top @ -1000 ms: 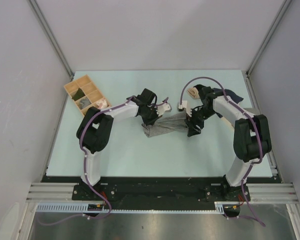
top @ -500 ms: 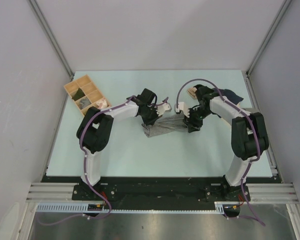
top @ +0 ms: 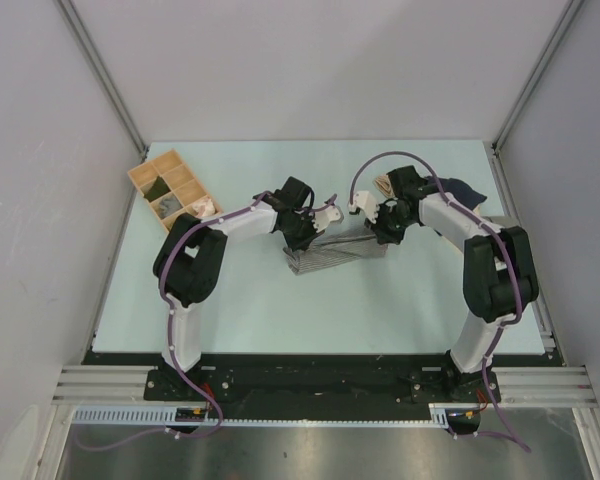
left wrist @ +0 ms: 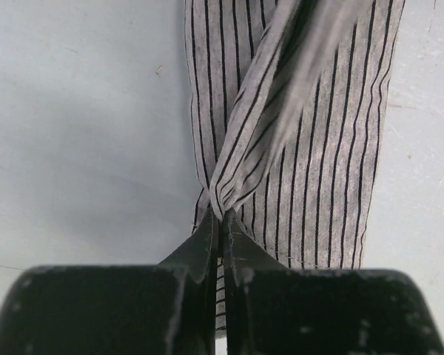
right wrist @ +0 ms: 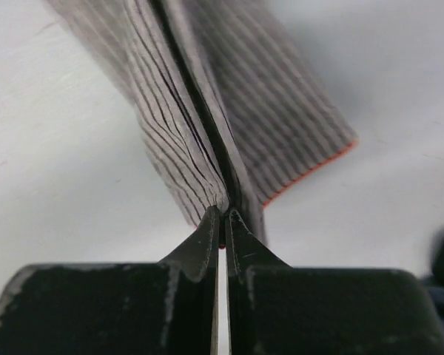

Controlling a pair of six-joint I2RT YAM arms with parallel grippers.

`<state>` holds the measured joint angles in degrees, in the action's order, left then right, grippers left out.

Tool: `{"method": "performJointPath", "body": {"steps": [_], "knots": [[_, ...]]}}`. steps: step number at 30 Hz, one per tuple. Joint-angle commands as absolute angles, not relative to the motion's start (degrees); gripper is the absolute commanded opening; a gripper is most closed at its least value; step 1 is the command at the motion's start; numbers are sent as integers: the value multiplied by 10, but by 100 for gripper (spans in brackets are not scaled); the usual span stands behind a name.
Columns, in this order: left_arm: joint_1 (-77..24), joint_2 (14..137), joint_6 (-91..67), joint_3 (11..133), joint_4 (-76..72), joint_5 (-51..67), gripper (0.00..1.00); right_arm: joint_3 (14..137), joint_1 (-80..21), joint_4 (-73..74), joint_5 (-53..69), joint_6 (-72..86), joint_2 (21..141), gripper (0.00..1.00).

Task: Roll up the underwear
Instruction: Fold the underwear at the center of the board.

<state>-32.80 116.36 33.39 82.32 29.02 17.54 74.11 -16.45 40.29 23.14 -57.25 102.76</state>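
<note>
Underwear (top: pixel 332 255) lies on the desk (top: pixel 280 320) between my two arms, a grey striped band folded narrow. Its long axis runs left to right, with the left end a little nearer me and the right end slanting away. The stripes run along that length. In the right wrist view an orange-edged hem shows.

A wooden tray (top: pixel 172 186) sits at the desk's far left, split into compartments. One holds something dark, one something grey and one something pale; the rest I cannot make out.

Navy cloth (top: pixel 462 188) and beige cloth (top: pixel 384 184) lie behind my right arm.

My left hand (top: pixel 310 238) is clenched on a raised fold of the underwear toward its left part. My right hand (top: pixel 379 238) is clenched on a fold at its right end.
</note>
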Motion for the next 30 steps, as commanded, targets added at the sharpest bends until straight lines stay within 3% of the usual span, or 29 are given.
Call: {"method": "performJointPath", "body": {"steps": [1,11,18,26,30], "knots": [[-322,1174,340,828,340,167,0,745,-168,286,161,-487,1014,0],[-322,1175,337,828,336,163,0,748,-186,196,74,-456,1052,0],[-322,1153,315,828,309,156,1,748,-197,187,76,-473,1080,2],[-308,1035,241,786,190,163,52,754,-196,203,103,-466,1094,3],[-300,985,209,759,143,161,61,763,-196,212,113,-460,1101,3]]}}
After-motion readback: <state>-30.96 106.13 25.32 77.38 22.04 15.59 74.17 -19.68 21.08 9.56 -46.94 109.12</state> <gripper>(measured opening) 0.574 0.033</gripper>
